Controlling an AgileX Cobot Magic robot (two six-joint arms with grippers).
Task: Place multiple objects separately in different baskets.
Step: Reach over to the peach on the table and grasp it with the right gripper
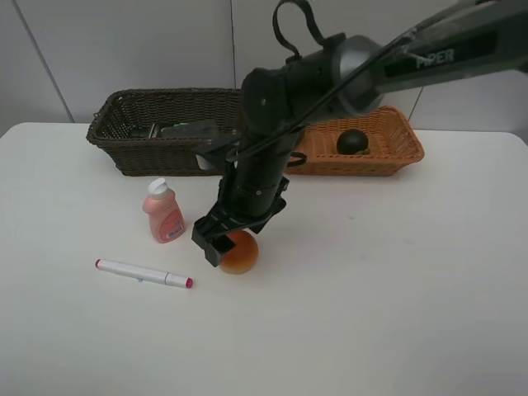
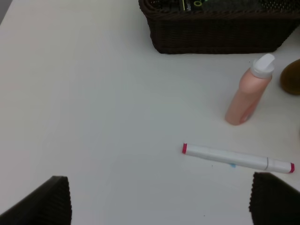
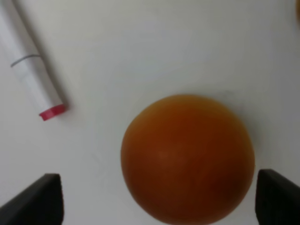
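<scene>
Two things could go wrong from here. First, the orange fruit [image 1: 239, 252] is round and sits loose on the table [image 1: 412, 289], a little left of the middle. The right gripper [image 1: 221, 243] hangs over it with its jaws spread wide, one finger on each side, gripping nothing yet. If one finger meets the fruit before the other, I judge it will roll out, probably towards the marker [image 1: 142, 273], whose red tip lies just beside it on the left. Second, the arm leans close to the bottle [image 1: 163, 213], which stands upright just left of it; a sideways swing on lifting could knock it over.

The left gripper [image 2: 159, 201] is also wide open and empty, over bare table near the marker.

Counted: two baskets at the far edge, the dark basket [image 1: 165, 132] on the left and the tan basket [image 1: 388, 148] on the right. There is one orange fruit, one marker and one bottle. One dark round fruit [image 1: 353, 142] lies in the tan basket and one dark box [image 1: 188, 129] in the dark basket. One brown lump [image 2: 291, 77], perhaps a kiwi, shows at the edge of the left wrist view, right of the bottle.
</scene>
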